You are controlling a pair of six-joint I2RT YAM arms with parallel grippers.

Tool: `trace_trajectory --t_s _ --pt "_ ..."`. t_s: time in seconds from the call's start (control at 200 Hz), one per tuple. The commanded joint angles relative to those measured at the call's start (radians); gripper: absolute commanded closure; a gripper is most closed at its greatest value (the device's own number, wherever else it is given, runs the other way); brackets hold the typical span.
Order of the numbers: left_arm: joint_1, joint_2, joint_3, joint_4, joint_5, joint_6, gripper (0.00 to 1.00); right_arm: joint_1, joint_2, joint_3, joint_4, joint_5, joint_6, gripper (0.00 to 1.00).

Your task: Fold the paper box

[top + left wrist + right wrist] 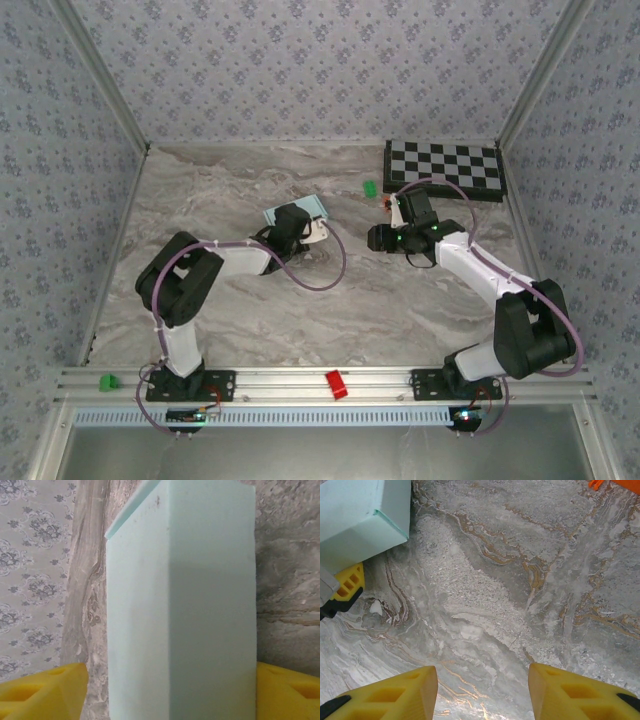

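Top view: the left tool (296, 226) sat just left of frame centre, with the paper box (301, 208) at its tip. The box was a pale turquoise, closed rectangular form.

Left wrist view: the paper box (182, 610) ran up the middle of the frame between the yellow fingers (47, 692). The finger at lower right touched the box edge. A strip of marbled desk (92, 605) showed between the lower-left finger and the box. The left tool (167, 669) was not clamped on it.

Right tool (379, 237) sat right of centre, apart from the box.

Right wrist view: the right tool (482, 690) had its fingers (390, 695) partly open over bare desk (490, 605), holding nothing. The paper box (360, 515) filled the upper-left corner, with a yellow finger of the left tool (349, 582) just under it.

A checkerboard (445, 170) lay at upper right of the desk. A small green piece (370, 187) lay just left of it, and a small orange bit (596, 484) was near it.
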Motion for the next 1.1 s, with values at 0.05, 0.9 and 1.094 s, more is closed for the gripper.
trace_trajectory --t_s 0.05,0.9,1.094 --pt "-0.005 -0.069 0.018 -0.054 0.065 -0.040 0.12 -0.007 -0.025 -0.014 0.003 -0.007 0.011 0.48" --pt "0.248 -0.482 -0.040 -0.320 0.150 -0.668 0.00 -0.091 -0.056 -0.055 -0.033 0.180 0.012 0.47" --pt "0.384 -0.581 -0.114 -0.335 0.129 -0.837 0.00 -0.178 -0.093 -0.090 -0.026 0.279 0.012 0.48"
